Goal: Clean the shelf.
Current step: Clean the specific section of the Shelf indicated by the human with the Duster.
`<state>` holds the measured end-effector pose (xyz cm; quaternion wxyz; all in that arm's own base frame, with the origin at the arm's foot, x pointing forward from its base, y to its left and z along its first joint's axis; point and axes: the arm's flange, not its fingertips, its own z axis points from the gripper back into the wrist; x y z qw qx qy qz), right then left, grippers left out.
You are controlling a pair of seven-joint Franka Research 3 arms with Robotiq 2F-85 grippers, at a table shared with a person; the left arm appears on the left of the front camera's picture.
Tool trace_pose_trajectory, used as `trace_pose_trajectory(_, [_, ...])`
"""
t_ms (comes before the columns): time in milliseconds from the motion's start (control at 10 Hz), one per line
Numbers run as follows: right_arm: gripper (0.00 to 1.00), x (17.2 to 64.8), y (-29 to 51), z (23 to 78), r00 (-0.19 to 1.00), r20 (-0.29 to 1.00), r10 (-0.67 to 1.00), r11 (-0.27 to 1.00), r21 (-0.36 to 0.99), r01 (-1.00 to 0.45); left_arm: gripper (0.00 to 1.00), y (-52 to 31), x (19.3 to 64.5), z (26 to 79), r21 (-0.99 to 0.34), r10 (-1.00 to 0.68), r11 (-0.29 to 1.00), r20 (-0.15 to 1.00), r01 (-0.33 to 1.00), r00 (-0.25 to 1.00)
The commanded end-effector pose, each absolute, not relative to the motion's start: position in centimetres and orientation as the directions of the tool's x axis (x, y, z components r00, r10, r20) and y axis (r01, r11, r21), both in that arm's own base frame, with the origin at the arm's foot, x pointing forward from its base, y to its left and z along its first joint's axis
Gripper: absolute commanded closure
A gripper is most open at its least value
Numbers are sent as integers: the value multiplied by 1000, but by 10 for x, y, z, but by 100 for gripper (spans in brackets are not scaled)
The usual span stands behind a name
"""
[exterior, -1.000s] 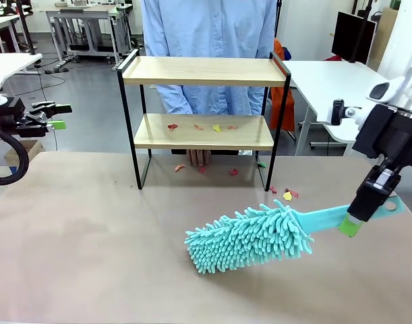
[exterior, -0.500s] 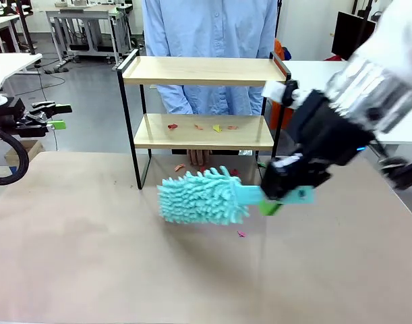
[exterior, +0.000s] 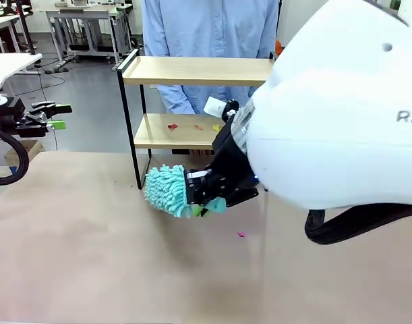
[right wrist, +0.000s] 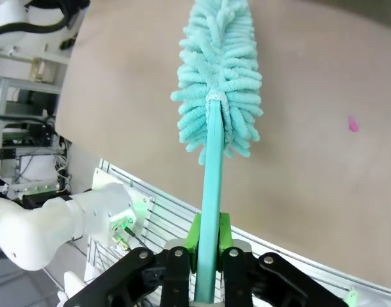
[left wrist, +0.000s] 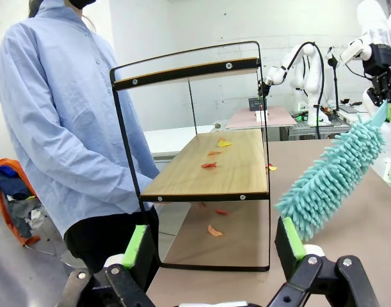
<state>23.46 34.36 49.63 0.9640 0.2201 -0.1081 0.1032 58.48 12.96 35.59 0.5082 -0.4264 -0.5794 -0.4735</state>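
In the front view the right arm (exterior: 340,115) blocks the right half of the frame, hiding the shelf's (exterior: 192,71) right-hand legs, the right ends of both boards and the table (exterior: 91,256) behind it. The duster's (exterior: 166,190) handle is partly hidden behind the right gripper (exterior: 202,206). The person (exterior: 206,27) is cut off by the top edge, the lower body hidden behind the shelf. On the lower board, the coloured scraps (left wrist: 209,165) are too small to identify. In the left wrist view the bottom edge cuts off the left gripper (left wrist: 214,243) below its fingers.
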Motion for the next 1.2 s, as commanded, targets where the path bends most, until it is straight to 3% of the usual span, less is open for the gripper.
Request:
trace_pose_trajectory(0, [88,228,327,508,952,246,183,876,398,-272,0,130,585,359,124,11,188,992,974,-128])
trace_pose_trajectory(200, [88,233,338,500,955,246,166,880,400,-256,0,130,585,359,124,11,188,992,974,-128])
trace_pose_trajectory(300, [88,229,372,492,947,321,26,924,353,-146,0,130,585,359,124,11,188,992,974,-128])
trace_pose_trajectory(600, [88,241,429,458,919,383,-98,942,332,-38,0,130,585,359,124,11,188,992,974,-128])
trace_pose_trajectory(1100, [88,271,506,396,818,566,-98,955,285,-82,0,130,585,359,124,11,188,992,974,-128])
